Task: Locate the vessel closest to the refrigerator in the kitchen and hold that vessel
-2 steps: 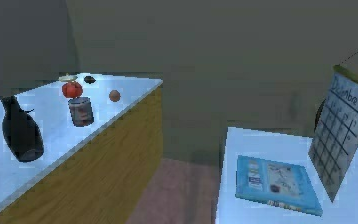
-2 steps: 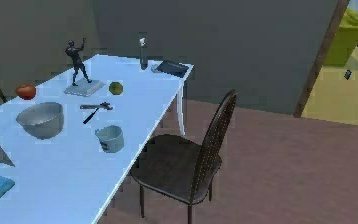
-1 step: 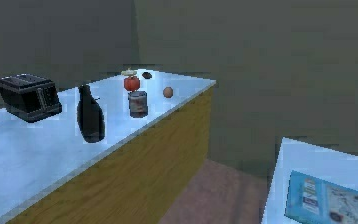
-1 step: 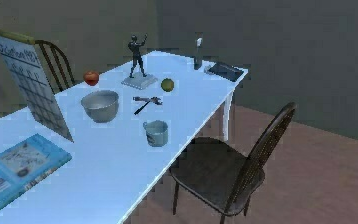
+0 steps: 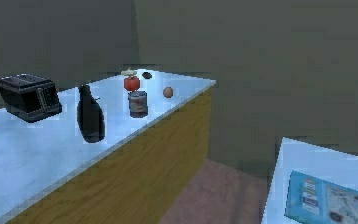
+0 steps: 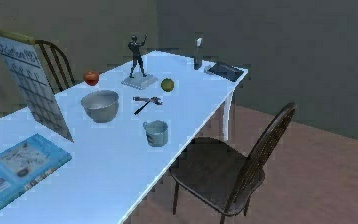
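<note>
On the pale counter [image 5: 47, 150] in the forward view stands a dark vase-like vessel [image 5: 89, 115] with a narrow neck. Farther along the counter is a small dark can [image 5: 138, 104] with a red round thing [image 5: 133, 83] above it. In the arm side view a grey bowl [image 6: 100, 105] and a metal cup [image 6: 156, 132] sit on a pale table [image 6: 117, 180], the cup nearer the table's front edge.
A black toaster [image 5: 28, 97] and a small brown ball [image 5: 168, 92] share the counter. The table also bears a dark statue [image 6: 137, 62], a red apple [image 6: 91, 77], a greenish fruit [image 6: 168, 85], a book [image 6: 17, 170] and an upright board [image 6: 32, 85]. A dark chair [image 6: 232, 170] stands at its side.
</note>
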Tool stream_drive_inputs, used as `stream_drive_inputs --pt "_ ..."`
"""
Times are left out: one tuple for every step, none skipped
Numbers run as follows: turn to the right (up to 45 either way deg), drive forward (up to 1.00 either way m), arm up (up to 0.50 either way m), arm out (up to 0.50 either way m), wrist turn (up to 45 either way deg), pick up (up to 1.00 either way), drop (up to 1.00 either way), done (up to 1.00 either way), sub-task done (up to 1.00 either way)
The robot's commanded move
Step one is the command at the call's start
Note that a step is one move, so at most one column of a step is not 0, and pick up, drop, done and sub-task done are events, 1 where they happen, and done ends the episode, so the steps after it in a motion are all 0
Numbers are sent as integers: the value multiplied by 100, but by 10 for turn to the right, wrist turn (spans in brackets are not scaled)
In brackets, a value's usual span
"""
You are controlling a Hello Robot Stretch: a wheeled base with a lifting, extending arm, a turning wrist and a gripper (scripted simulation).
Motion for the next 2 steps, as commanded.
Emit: stream_drive_inputs --pt "0 0 36 0 0 0 0 0 0" --pt "0 0 0 38 0 0 0 0 0"
